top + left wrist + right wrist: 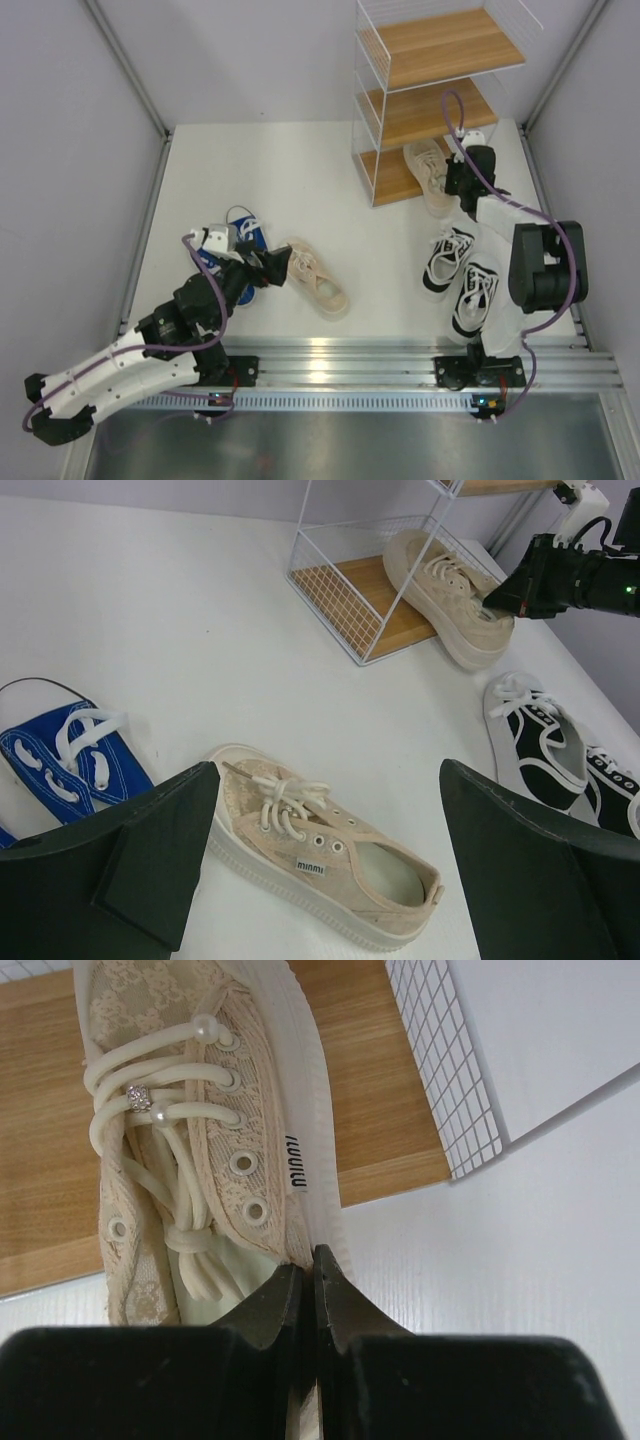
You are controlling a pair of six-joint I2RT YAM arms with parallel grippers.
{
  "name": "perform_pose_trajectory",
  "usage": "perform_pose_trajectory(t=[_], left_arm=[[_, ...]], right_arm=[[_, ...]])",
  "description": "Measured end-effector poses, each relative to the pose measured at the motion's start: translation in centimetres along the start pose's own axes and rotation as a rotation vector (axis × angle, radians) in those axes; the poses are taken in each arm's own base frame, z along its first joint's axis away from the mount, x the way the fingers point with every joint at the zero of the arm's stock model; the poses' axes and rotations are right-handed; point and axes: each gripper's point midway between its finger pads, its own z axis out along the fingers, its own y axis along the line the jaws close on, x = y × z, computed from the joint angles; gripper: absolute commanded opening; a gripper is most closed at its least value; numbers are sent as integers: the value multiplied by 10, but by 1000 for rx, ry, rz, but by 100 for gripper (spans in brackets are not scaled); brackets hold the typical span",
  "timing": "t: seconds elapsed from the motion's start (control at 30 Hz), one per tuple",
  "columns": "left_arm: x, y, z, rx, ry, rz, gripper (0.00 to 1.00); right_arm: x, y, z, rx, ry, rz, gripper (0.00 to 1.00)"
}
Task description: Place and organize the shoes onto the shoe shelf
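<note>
The shoe shelf (372, 160) stands at the back right. One beige shoe (428, 172) lies toe-first half on the bottom tier (365, 1080), heel held up off the table. My right gripper (462, 182) is shut on this shoe's side wall (300, 1175) near the heel. The second beige shoe (318, 281) lies mid-table; my left gripper (263, 268) is open just left of it, and its fingers frame the shoe (330, 850) in the left wrist view. Two blue shoes (236, 238) lie partly under the left arm. Two black shoes (447, 258) lie at the right front.
The shelf's middle tier (425, 110) and top tier (440, 45) hold nothing. White wire mesh side panels (445, 1070) flank the bottom tier. The nearer black shoe (476, 297) lies next to the right arm's base. Grey walls close in both sides.
</note>
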Motion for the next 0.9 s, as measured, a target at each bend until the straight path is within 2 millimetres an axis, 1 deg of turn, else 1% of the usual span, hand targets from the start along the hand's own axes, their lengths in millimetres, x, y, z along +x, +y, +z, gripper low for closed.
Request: perform_pose_trajectory(t=[0.1, 0.2, 0.3, 0.4, 0.43, 0.5, 0.57, 0.6, 0.63, 0.67, 0.73, 0.9], left_arm=[[2, 0, 1, -2, 6, -10, 97], [7, 0, 2, -6, 14, -14, 97], [10, 0, 2, -8, 22, -20, 97], [11, 0, 3, -9, 23, -28, 97], [11, 0, 3, -9, 23, -29, 97], [11, 0, 3, -8, 23, -33, 97], [11, -1, 2, -6, 25, -41, 97], [12, -1, 3, -5, 26, -47, 97], [13, -2, 3, -3, 29, -49, 97], [16, -1, 3, -3, 32, -51, 97], [22, -2, 4, 2, 43, -54, 97], [40, -3, 6, 8, 78, -82, 98]], right_arm=[[-4, -2, 3, 11, -19, 3, 0], [-4, -3, 7, 20, -23, 4, 0], [-2, -5, 13, 29, -20, 7, 5], [1, -6, 18, 37, -13, 5, 13], [0, -6, 20, 39, -17, 6, 19], [-3, -7, 21, 38, -24, 5, 25], [-3, -6, 21, 35, -23, 6, 29], [-3, -7, 21, 32, -23, 6, 35], [-3, -7, 21, 31, -23, 8, 38], [-3, -7, 21, 28, -23, 7, 40], [-3, -9, 21, 27, -23, 10, 48], [-3, -12, 19, 20, -21, -11, 57]])
